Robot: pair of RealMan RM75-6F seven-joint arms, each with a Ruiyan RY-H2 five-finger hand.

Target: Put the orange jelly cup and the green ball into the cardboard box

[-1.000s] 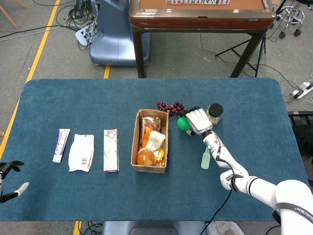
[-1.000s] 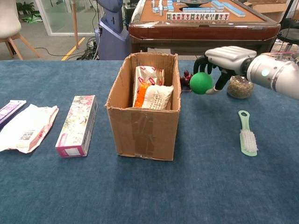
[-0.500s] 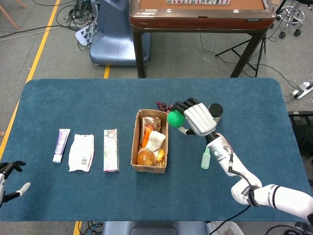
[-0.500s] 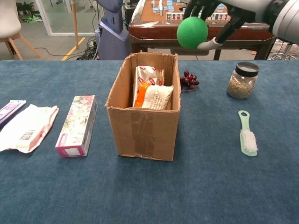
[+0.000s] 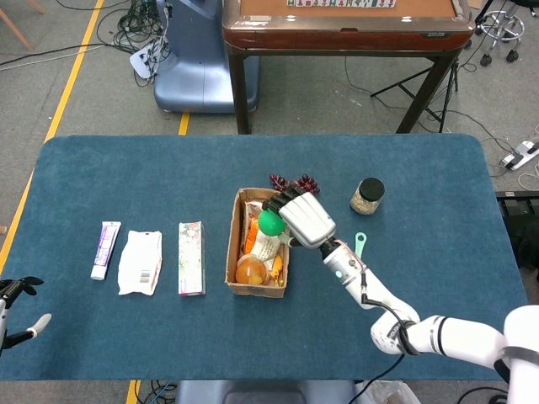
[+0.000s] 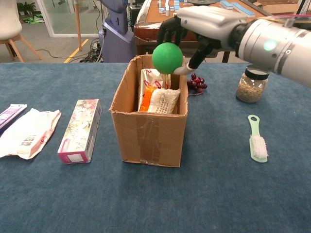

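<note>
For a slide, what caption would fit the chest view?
Right hand holds the green ball above the open cardboard box, ready to drop it in.

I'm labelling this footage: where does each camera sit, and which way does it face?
Head view: high up, looking steeply down on the blue table; shows the right hand, its arm, and the left hand at the edge.
Chest view: low, facing forward across the table; shows only the right hand.
Both share the cardboard box, green ball, jar and brush.

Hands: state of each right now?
Left hand: open, holding nothing, at the table's near-left edge.
Right hand: holding the green ball above the cardboard box.
</note>
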